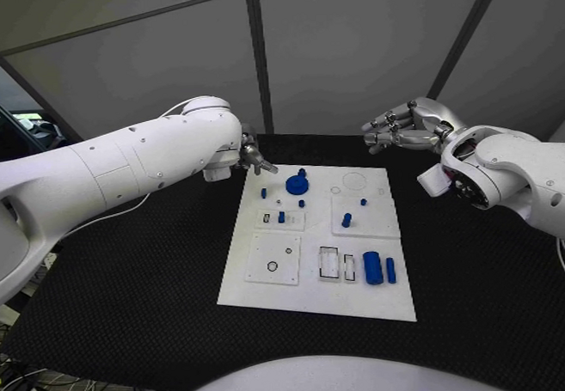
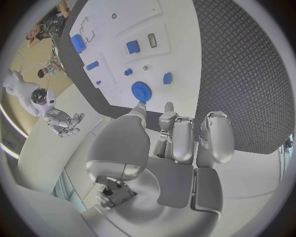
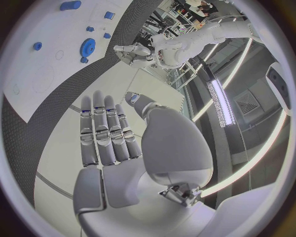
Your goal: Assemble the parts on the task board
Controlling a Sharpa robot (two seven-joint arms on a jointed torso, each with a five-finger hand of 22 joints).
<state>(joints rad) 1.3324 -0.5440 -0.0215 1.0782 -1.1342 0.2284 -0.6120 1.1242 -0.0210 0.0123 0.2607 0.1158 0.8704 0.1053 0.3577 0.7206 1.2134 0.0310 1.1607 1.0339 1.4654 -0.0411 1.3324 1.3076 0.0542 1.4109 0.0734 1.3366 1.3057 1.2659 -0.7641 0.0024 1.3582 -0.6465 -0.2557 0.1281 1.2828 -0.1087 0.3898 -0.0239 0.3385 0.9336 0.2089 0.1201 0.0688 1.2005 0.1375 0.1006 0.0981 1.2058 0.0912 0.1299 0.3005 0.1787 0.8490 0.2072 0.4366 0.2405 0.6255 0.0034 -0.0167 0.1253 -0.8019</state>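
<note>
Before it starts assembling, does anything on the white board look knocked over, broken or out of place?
Nothing stands out. The task board lies flat on the black table, and the blue parts, including the gear and two cylinders, rest on it. Both the left robot hand and right robot hand hover empty.

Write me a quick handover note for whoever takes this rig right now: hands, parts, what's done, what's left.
Left hand: holds nothing, fingers apart, above the far left corner of the task board.
Right hand: holds nothing, fingers loosely curled, raised beyond the board's far right corner.
Parts: blue gear near the far edge; small blue pieces around it; blue peg mid-board; two blue cylinders lying near the right edge.
Done: cannot tell what is seated.
Left: the two cylinders look unplaced, beside open slots.
</note>
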